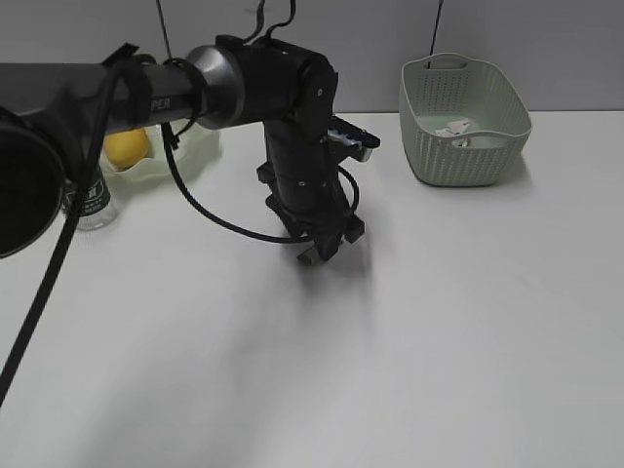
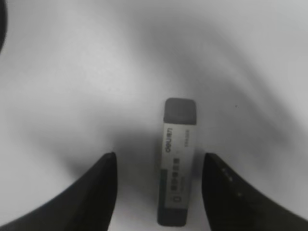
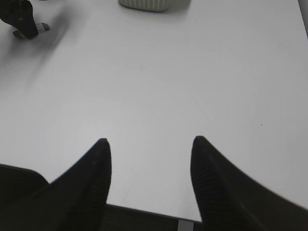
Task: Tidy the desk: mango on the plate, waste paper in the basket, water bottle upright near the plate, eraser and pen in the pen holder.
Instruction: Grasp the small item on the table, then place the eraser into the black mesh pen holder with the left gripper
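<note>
My left gripper [image 1: 322, 249] reaches to the middle of the desk [image 1: 439, 322], low over it. In the left wrist view it [image 2: 160, 155] is open, with the grey-and-white eraser [image 2: 177, 163] lying flat between its fingers, nearer the right one and touching neither. The mango [image 1: 127, 146] sits on the wavy green plate [image 1: 200, 146] at the back left. The water bottle [image 1: 93, 200] stands upright beside the plate. The waste paper [image 1: 456, 129] lies in the basket [image 1: 466, 156]. My right gripper [image 3: 150, 139] is open and empty above the desk's front edge. I cannot make out the pen or the pen holder.
A large dark round shape [image 1: 24, 195] fills the left edge of the exterior view in front of the bottle. The left arm's cable [image 1: 39, 292] hangs over the front left. The right wrist view shows the left gripper [image 3: 21, 19] at its far left and the basket's base [image 3: 144, 4].
</note>
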Robot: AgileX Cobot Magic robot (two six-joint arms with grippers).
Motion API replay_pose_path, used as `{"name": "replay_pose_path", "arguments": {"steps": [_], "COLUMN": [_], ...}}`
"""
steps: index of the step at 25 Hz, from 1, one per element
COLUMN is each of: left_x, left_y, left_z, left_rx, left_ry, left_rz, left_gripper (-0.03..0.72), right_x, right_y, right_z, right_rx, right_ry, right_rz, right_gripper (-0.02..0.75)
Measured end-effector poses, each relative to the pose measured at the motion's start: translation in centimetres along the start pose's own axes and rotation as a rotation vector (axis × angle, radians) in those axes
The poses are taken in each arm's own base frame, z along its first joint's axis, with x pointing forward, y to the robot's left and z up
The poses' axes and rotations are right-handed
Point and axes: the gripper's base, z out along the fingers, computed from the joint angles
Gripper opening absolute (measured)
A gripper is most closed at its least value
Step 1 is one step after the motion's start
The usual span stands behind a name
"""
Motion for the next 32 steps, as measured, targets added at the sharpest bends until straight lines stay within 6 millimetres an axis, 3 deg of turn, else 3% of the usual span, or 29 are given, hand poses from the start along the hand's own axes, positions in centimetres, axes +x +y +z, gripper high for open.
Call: {"name": "replay_pose_path", "arguments": {"steps": [5,13,18,23,29,32], "left_x": [0.1,0.1,0.1,-0.4,-1.5,-2.1], "left_y": [-0.1,0.0,0.0,0.0,0.8,2.5], "left_z": [0.6,0.6,0.4,-2.8,-9.4,-12.4], "left_rx": [0.005,0.001,0.003,-0.002,-0.026,-0.046], "left_ry": [0.012,0.011,0.009,-0.056,-0.286,-0.443], "left_rz": [-0.007,-0.005,-0.006,-0.008,-0.045,-0.103], "left_gripper": [0.371,0.165,0.157,0.157,0.157,0.157], "right_x": [0.0,0.0,0.0,0.0,0.0,0.0], "right_y": [0.0,0.0,0.0,0.0,0.0,0.0], "right_z": [0.0,0.0,0.0,0.0,0.0,0.0], "right_rx": [0.0,0.0,0.0,0.0,0.002,0.002], "right_ry": [0.0,0.0,0.0,-0.001,-0.001,-0.002], "right_rz": [0.0,0.0,0.0,0.0,-0.001,-0.001], "right_gripper": [0.429,0.429,0.429,0.429,0.429,0.429]}}
